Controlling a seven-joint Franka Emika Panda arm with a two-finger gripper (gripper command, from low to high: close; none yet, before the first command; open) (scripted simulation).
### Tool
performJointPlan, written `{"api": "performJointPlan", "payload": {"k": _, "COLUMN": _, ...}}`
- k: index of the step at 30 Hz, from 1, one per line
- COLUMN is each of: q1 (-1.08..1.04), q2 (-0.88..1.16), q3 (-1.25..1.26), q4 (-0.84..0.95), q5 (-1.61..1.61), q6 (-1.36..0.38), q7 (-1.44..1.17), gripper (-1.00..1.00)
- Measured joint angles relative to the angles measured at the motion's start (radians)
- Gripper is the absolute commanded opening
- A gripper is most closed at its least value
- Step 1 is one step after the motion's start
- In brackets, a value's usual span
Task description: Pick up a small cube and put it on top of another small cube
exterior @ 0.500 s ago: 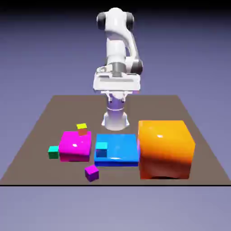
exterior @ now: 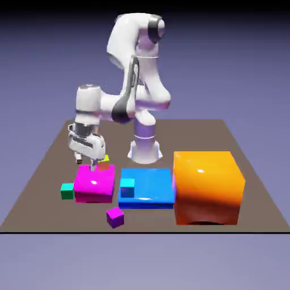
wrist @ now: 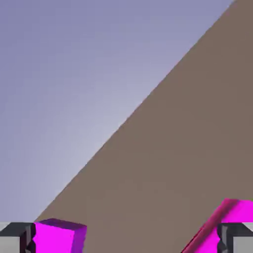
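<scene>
While the arm [exterior: 123, 107] is bent toward the exterior view's left, the claw [exterior: 85, 163] is held pointing downward at the left of the frame, just above and behind the rear of the magenta block [exterior: 94, 184]. Its two fingertips are spread well apart, as is shown at the bottom edge of the hand view, and nothing is gripped between them.

The teal-green cube [exterior: 67, 191] is seen on the counter [exterior: 181, 136] in the lower left of the exterior view, just beside the left side of the magenta block; whether the two are touching cannot be told. The yellow cube [exterior: 103, 163] is partly hidden at the magenta block's upper right corner. Below and to the right of that block, the purple cube [exterior: 115, 217] is set at an angle near the counter's front edge.

At the lower middle, the lighter cyan cube [exterior: 128, 187] is seen against the left part of the flat blue block [exterior: 153, 187]. The lower right is filled by the large orange block [exterior: 208, 187].

In the hand view, a magenta shape with a purple side is shown at the lower left, and another with a dark red edge at the lower right.
</scene>
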Motion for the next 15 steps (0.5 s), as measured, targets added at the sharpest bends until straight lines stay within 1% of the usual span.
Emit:
{"api": "performJointPlan", "payload": {"k": 7, "q1": -0.233, "q2": 0.253, "q3": -0.012, "q4": 0.121, "q5": 0.054, "q6": -0.139, "q7": 0.183, "gripper": 0.0}}
{"api": "performJointPlan", "payload": {"k": 9, "q1": -0.234, "q2": 0.255, "q3": -0.012, "q4": 0.121, "q5": 0.054, "q6": -0.139, "q7": 0.184, "gripper": 0.0}}
{"api": "performJointPlan", "payload": {"k": 13, "q1": -0.25, "q2": 0.4, "q3": 0.019, "q4": 0.138, "q5": 0.088, "q6": -0.011, "q7": 0.157, "gripper": 0.0}}
{"api": "performJointPlan", "payload": {"k": 14, "q1": -0.254, "q2": 0.435, "q3": 0.027, "q4": 0.142, "q5": 0.097, "q6": 0.021, "q7": 0.15, "gripper": -1.0}}
{"api": "performJointPlan", "payload": {"k": 15, "q1": -0.254, "q2": 0.435, "q3": 0.027, "q4": 0.142, "q5": 0.097, "q6": 0.021, "q7": 0.15, "gripper": -1.0}}
